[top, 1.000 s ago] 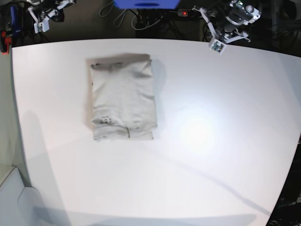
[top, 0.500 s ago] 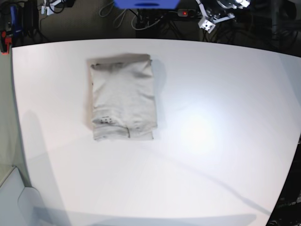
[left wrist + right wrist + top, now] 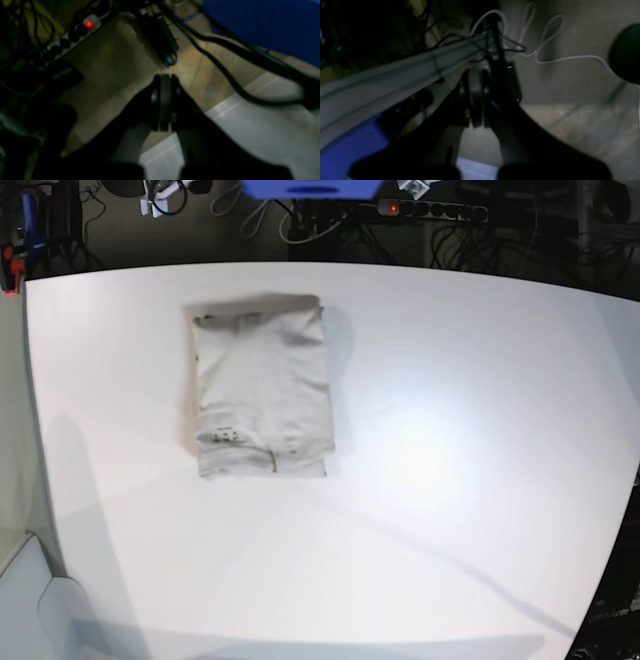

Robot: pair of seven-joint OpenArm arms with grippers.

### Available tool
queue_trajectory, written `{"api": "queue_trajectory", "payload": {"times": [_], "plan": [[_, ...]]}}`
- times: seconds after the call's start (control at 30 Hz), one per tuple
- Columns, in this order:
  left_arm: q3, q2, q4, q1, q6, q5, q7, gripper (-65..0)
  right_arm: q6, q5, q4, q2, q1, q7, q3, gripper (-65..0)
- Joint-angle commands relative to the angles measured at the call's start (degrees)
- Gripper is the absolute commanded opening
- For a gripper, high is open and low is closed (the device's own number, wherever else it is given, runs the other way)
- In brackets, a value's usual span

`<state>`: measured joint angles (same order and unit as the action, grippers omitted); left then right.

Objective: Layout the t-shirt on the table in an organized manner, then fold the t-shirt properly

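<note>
The t-shirt (image 3: pixel 262 385) lies folded into a neat upright rectangle on the white table (image 3: pixel 450 480), left of centre and towards the far side. Neither gripper is near it. In the left wrist view my left gripper (image 3: pixel 163 78) is shut with nothing in it, hanging over the floor behind the table. My right gripper (image 3: pixel 475 74) is also shut and empty, above cables and a grey rail (image 3: pixel 382 77). In the base view only small white bits of the arms show at the top edge.
A power strip with a red light (image 3: pixel 88 24) and black cables (image 3: pixel 225 72) lie on the floor behind the table. A blue box (image 3: pixel 310 188) stands at the far edge. White cables (image 3: pixel 545 50) run over the floor.
Both arms have drawn back from the far table edge and almost left the base view at the top. The folded t-shirt has not moved.
</note>
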<state>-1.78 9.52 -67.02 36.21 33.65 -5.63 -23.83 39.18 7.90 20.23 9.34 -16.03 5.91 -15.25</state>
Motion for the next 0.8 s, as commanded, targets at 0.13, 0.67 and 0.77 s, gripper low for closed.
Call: {"api": "queue_trajectory", "payload": {"times": [0.13,0.67,0.77], "plan": [[-0.55,-2.09,13.35,-5.66,-8.37,0.22,0.85,-64.9,0.82,0.14,-0.05,0.72,0.43,0.64,8.61,-65.0],[-0.64,-4.55,56.34,-25.44,-30.88,13.32,20.27,-64.9,-38.08,0.14,-11.48,-1.04,6.58,10.83,15.46,-65.0],[-0.64,-4.73,56.69,-25.79,-36.24,14.64,23.18,-64.9,-38.08,0.14,-12.18,-2.27,6.58,13.03,15.55,-65.0]]}}
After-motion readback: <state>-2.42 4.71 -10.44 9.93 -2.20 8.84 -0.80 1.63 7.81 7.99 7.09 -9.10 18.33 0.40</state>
